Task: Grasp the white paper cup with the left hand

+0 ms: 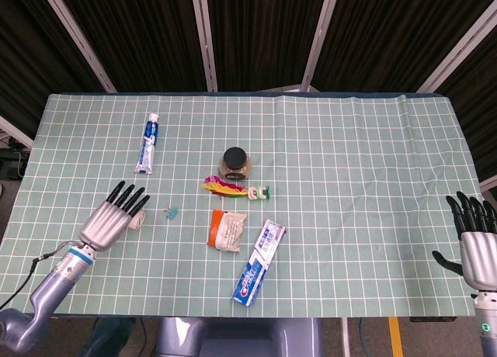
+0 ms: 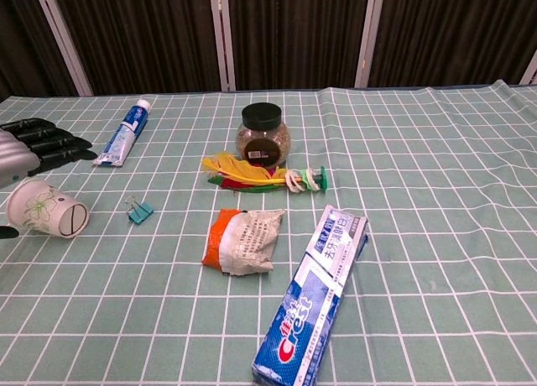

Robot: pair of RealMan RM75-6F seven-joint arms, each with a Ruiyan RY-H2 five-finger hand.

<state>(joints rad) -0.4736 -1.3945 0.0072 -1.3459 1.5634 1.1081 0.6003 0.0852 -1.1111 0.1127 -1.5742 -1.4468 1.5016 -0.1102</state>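
The white paper cup (image 2: 46,216) lies on its side on the table at the left, base facing right. In the head view only a sliver of the cup (image 1: 137,220) shows beside my left hand (image 1: 112,220). That hand hovers over the cup with its fingers stretched out straight, holding nothing; in the chest view the left hand (image 2: 33,147) sits just above and behind the cup. My right hand (image 1: 475,244) stays at the far right edge, fingers spread and empty.
A green binder clip (image 2: 139,210) lies just right of the cup. Further right are an orange-white packet (image 2: 243,241), a Crest toothpaste box (image 2: 315,294), a colourful toy (image 2: 256,176) and a dark-lidded jar (image 2: 263,134). A blue toothpaste tube (image 2: 124,134) lies behind.
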